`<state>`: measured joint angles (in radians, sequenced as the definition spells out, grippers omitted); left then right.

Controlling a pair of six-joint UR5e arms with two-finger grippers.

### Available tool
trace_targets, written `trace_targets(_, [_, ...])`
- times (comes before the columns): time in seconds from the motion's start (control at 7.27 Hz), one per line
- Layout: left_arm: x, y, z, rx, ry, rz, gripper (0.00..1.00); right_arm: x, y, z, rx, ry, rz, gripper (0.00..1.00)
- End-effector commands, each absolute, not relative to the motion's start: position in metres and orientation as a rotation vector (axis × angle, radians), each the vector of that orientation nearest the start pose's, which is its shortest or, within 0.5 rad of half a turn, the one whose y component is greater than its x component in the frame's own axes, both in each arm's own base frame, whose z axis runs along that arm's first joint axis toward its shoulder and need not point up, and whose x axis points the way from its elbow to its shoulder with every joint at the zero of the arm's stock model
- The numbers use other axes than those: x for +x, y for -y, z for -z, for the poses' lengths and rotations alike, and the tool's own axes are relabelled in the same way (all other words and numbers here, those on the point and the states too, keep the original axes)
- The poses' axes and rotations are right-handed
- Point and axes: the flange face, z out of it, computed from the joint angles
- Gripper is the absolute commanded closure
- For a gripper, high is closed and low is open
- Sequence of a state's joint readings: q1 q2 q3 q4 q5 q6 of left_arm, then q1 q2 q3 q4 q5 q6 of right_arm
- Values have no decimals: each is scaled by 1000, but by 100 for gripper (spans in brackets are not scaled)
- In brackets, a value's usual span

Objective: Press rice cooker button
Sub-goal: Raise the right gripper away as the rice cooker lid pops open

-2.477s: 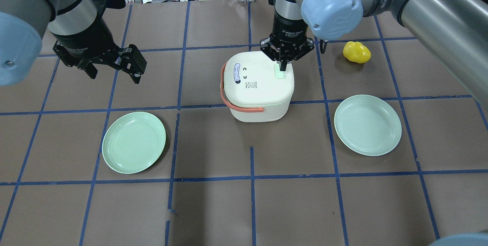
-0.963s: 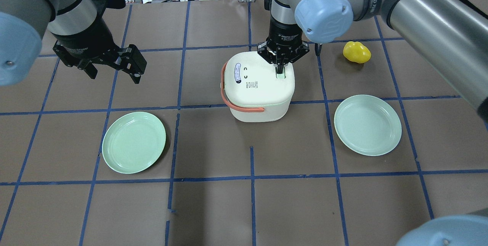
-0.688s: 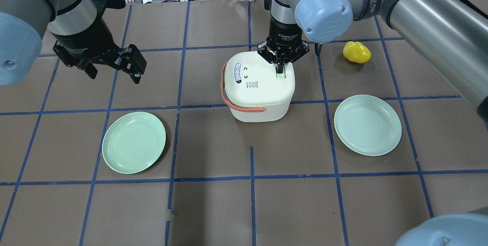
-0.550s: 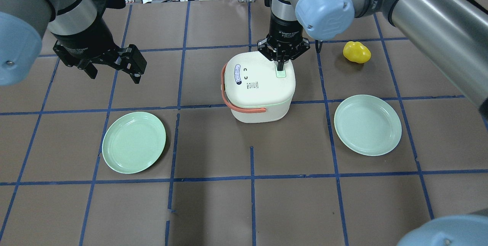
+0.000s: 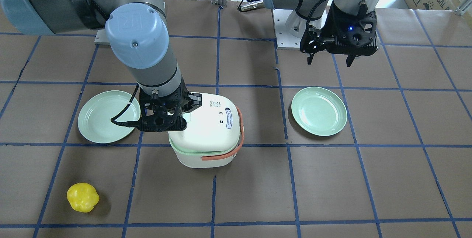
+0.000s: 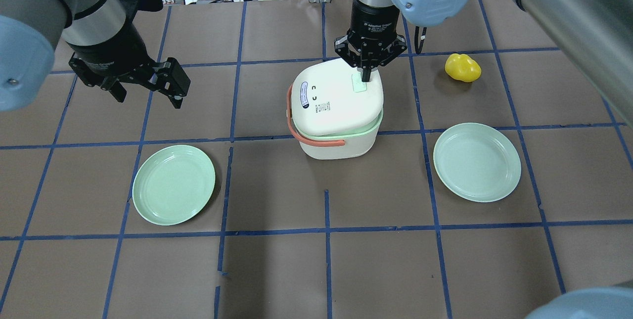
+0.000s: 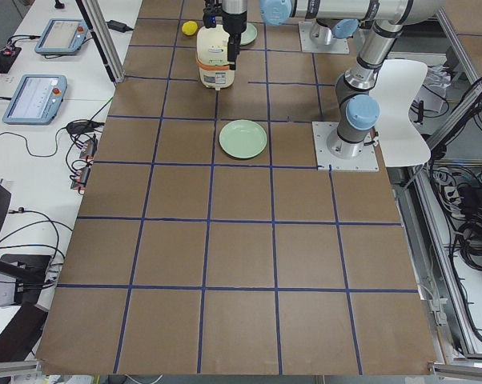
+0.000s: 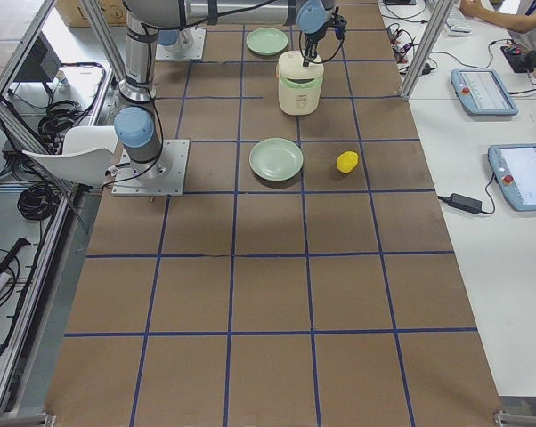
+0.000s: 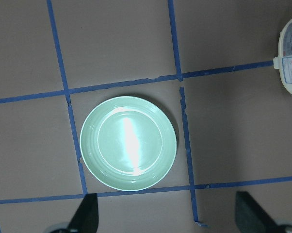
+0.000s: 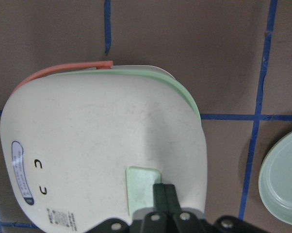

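The white rice cooker [image 6: 336, 111] with an orange handle stands mid-table. Its lid [image 6: 339, 92] is tilted up, and a green rim shows beneath it. My right gripper [image 6: 365, 76] is shut and empty. Its fingertips point down just over the pale green button [image 6: 358, 84] at the lid's far right. In the right wrist view the shut fingertips [image 10: 164, 194] overlap the button [image 10: 140, 184]. My left gripper [image 6: 148, 97] is open and empty, hovering well left of the cooker. It hangs above a green plate [image 9: 129, 143].
Two green plates lie on the brown table, one front left [image 6: 173, 184] and one front right [image 6: 476, 161]. A yellow pepper [image 6: 462, 67] lies right of the cooker, beyond the right plate. Blue tape lines grid the table.
My right gripper pushed down on the button, then rose a little. The cooker's lid has popped up and tilted, showing a green rim. The left arm has not moved.
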<state>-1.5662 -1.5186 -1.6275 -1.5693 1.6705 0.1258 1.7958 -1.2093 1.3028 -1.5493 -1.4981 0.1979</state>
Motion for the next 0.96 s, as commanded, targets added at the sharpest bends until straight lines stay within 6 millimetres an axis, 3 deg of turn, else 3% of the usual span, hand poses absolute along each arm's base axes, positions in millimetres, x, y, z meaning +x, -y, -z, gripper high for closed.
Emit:
trace_targets(0.0, [-121, 470, -486, 184, -3037, -15, 0, 273, 572, -450, -32, -3091, -183, 1])
trace_targets(0.28, [-121, 470, -486, 184, -3037, -15, 0, 260, 556, -488, -9, -3099, -194, 0])
trace_targets(0.55, [-121, 470, -486, 184, -3037, -15, 0, 213, 575, -520, 112, -3088, -57, 0])
trace_targets(0.83, [-121, 470, -486, 185, -3038, -14, 0, 163, 594, -520, 107, -3094, -6, 0])
